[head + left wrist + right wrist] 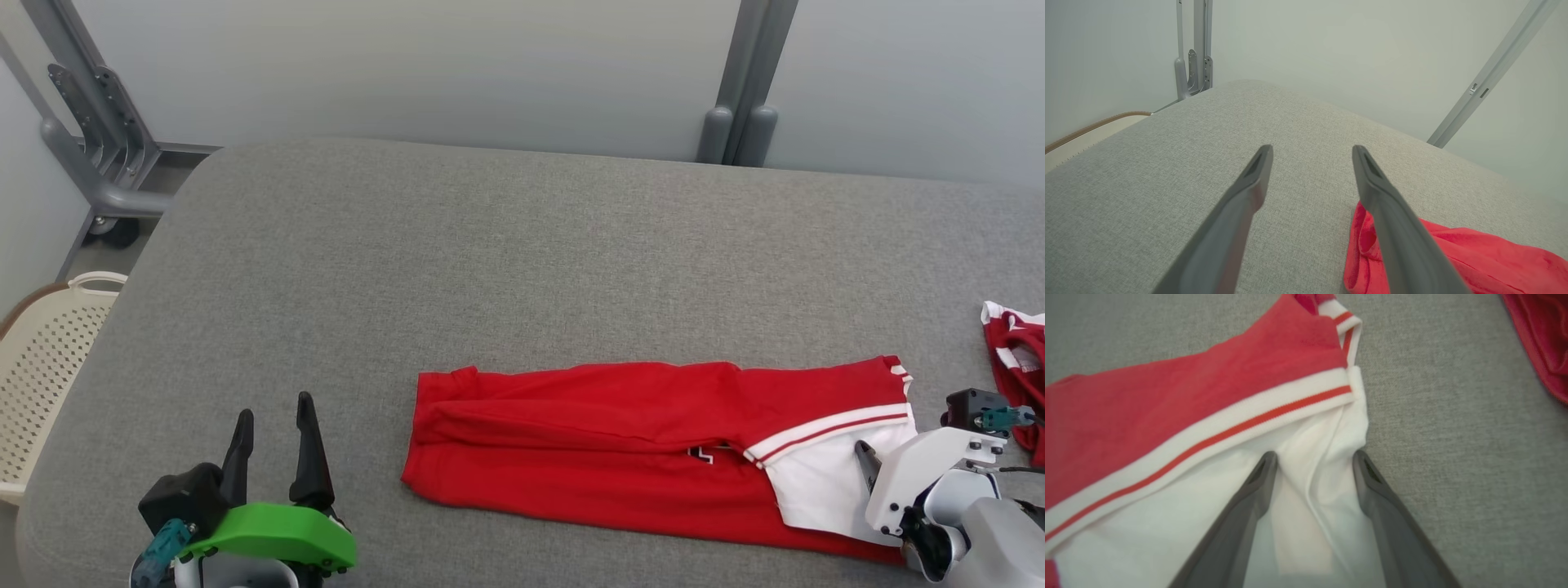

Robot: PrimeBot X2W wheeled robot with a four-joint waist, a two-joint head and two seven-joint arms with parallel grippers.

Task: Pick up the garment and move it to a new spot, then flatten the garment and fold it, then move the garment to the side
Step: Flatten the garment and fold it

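Head view, near first. Left gripper (275,406) at 7 o'clock, fingers spread, empty, over the grey padded table (490,245). Right gripper (1314,455) at 4 o'clock, fingers apart, straddling a white fold of the red-and-white garment (620,441). The garment lies folded lengthwise at 5 o'clock. Second red garment (1020,359) at 3 o'clock, perforated basket (41,359) at 9.

The gray fabric-covered bed (522,245) carries a long, folded red garment (612,457) with a white, striped end at its near right, and another red-and-white cloth (1016,351) bunched at the right edge.
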